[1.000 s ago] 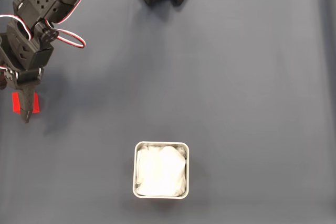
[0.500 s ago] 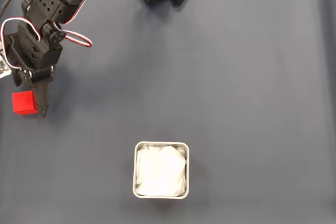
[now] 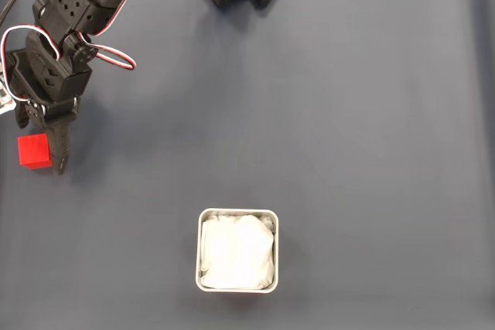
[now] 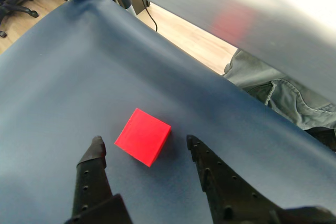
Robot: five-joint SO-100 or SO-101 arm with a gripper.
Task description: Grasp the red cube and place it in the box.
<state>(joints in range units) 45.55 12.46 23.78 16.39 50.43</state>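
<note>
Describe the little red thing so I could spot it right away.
On the dark blue mat, look to the far left edge in the fixed view, beside the black arm. The cube lies there near the fingers, the one bright red item around.

Red cube sits flat on the dark blue bench, far left edge in fixed view; plain bright faces, one corner turned toward me in wrist view. Box, white w/ rounded corners, thin pale rim, crumpled white lining, stands upright at bottom centre, well apart from cube.
</note>
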